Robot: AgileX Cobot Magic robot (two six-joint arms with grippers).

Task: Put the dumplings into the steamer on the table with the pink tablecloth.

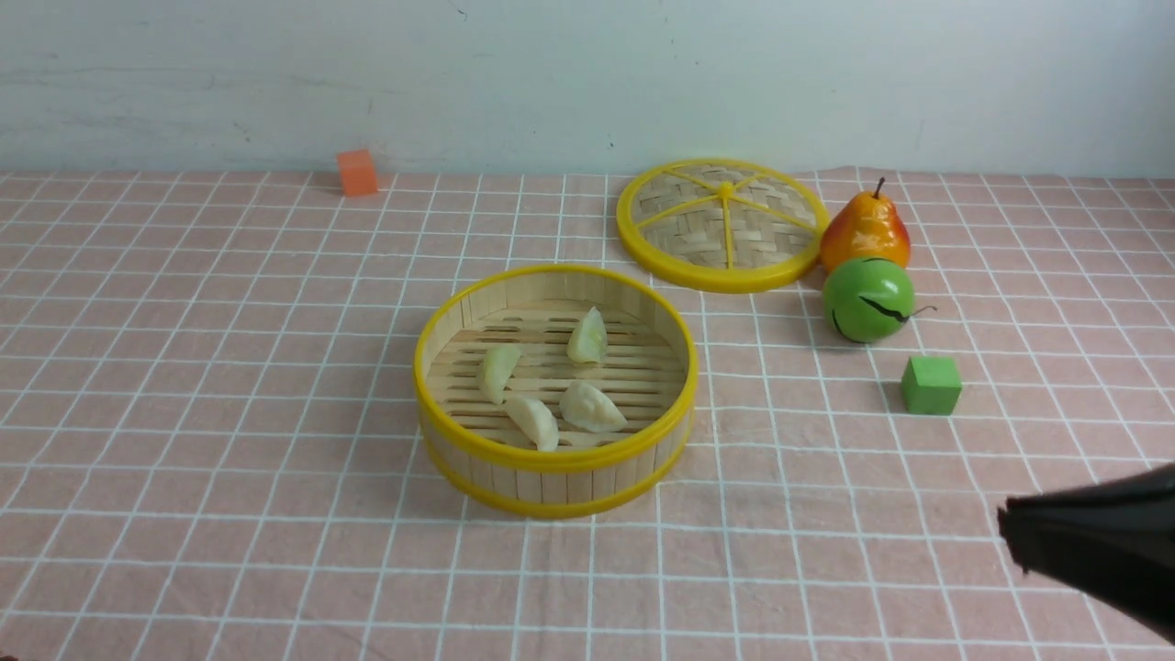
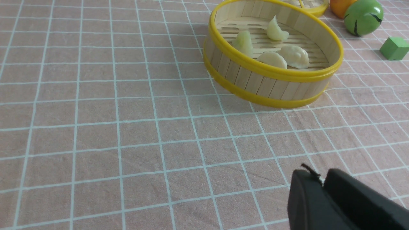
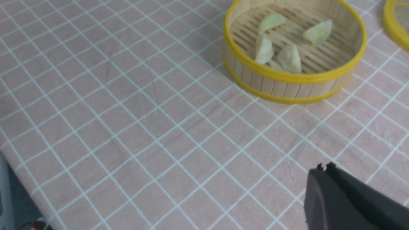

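The steamer [image 1: 555, 459] stands in the middle of the pink tablecloth [image 1: 229, 367] that covers the table. Several pale dumplings [image 1: 592, 407] lie on its slotted floor, all inside the yellow rim. They show again in the left wrist view, dumplings [image 2: 295, 56] in the steamer [image 2: 274, 72], and in the right wrist view, dumplings [image 3: 289, 57] in the steamer [image 3: 287, 76]. My right gripper [image 1: 1005, 532] hangs high at the near right, shut and empty, well clear of the steamer. The left gripper [image 2: 321, 179] is shut on nothing above bare cloth; the front view does not show it. The right gripper [image 3: 324, 169] holds nothing.
A woven yellow-rimmed lid [image 1: 721, 225] lies behind the steamer to the right. Beside it are a pear [image 1: 866, 229], a green round fruit [image 1: 867, 298] and a green cube [image 1: 931, 385]. An orange cube [image 1: 357, 172] sits at the far left by the wall.
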